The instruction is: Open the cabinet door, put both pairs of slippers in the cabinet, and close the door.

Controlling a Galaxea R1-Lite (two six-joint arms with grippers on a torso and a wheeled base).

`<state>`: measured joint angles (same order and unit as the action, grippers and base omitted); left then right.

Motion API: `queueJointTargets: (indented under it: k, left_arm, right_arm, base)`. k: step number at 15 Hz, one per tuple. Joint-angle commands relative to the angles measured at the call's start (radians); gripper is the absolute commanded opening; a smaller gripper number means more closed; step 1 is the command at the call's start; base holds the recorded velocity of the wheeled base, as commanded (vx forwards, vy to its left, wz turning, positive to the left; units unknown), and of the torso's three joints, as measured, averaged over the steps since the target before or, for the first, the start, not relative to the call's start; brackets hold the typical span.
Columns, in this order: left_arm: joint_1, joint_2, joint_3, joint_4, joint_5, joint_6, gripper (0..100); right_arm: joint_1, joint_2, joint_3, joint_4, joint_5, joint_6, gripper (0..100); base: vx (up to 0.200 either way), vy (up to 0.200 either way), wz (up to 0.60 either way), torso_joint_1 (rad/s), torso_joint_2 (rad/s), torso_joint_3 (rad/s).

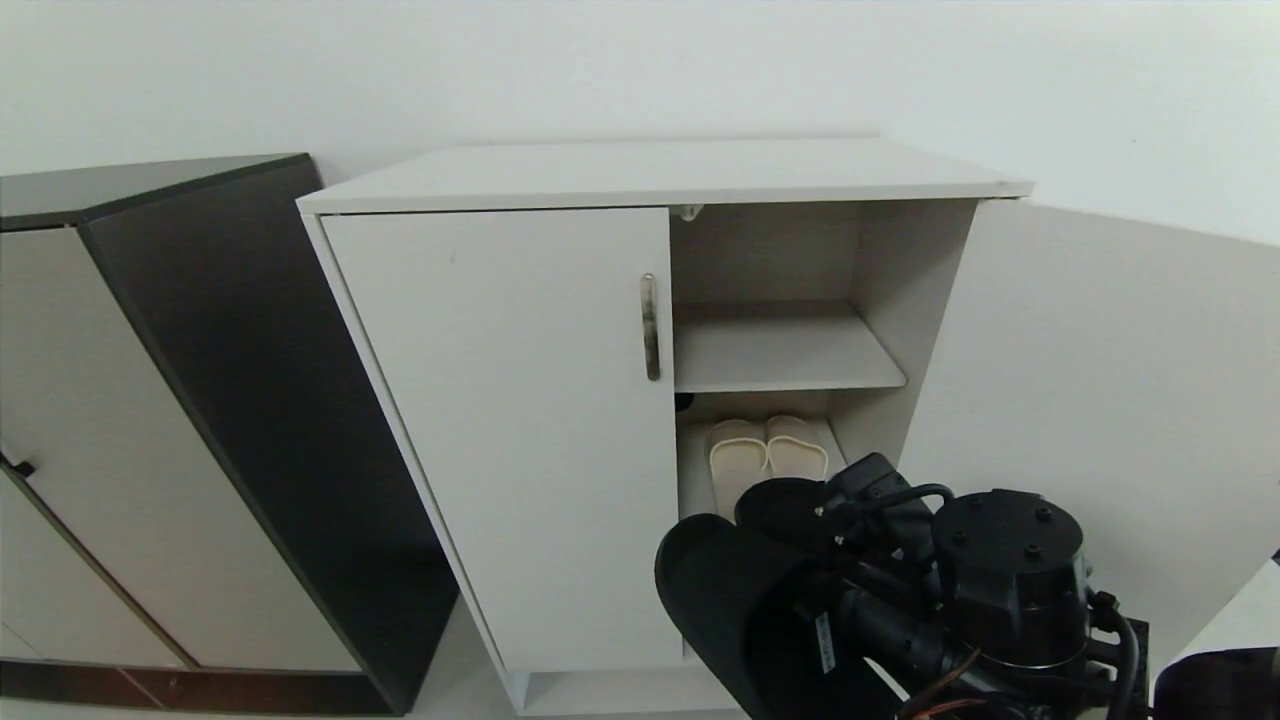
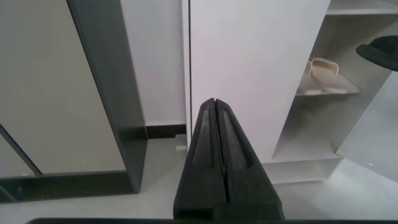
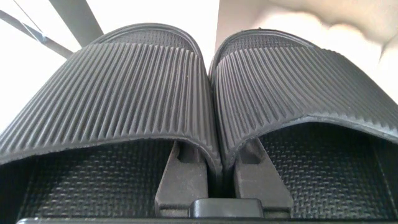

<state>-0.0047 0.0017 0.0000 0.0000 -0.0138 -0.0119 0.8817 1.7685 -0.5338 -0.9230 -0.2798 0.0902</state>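
Looks like a home entryway, or a room set up as one — a white shoe cabinet (image 1: 650, 165) at the centre of the frame with cream slippers (image 1: 765, 455) on a shelf, a dark-sided cabinet (image 1: 250, 400) at the left, and a bare white wall (image 1: 600, 60) behind.

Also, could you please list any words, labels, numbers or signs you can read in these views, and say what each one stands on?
No text can be read in any view.
White cabinet: no print visible on its door, top or shelves.
Cream slippers and black slippers: no print visible.
Small pale tag on the right arm: too small to read.
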Motion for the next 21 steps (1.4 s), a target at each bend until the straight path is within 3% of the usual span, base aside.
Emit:
queueJointTargets:
  k: [1,9,12,16,21]
  left_arm:
    - [0.000,0.000,0.000,-0.002,0.000,0.000,0]
    - [0.000,0.000,0.000,0.000,0.000,0.000,0]
    - [0.000,0.000,0.000,0.000,0.000,0.000,0]
    - [0.000,0.000,0.000,0.000,0.000,0.001,0]
    - [0.000,0.000,0.000,0.000,0.000,0.001,0]
  right_arm:
    - [0.000,0.002,0.000,0.000,0.001,0.000,0]
    - [-0.001,0.016,-0.002,-0.004,-0.004,-0.014,0]
    - [0.000,0.055,-0.002,-0.100,-0.021,-0.030,0]
    - [0.022,0.097,-0.071,-0.097,-0.157,-0.033,0]
    - [0.029,0.115,-0.133,-0.068,-0.243,-0.030,0]
  base:
    - [0.000,0.000,0.00,-0.041,0.44,0.408]
    - [0.000,0.000,0.00,-0.004,0.09,0.086]
    - [0.000,0.000,0.00,0.000,0.00,0.000]
    - [0.000,-0.050,0.00,0.001,0.00,0.001]
    - [0.000,-0.080,0.00,-0.001,0.00,0.000]
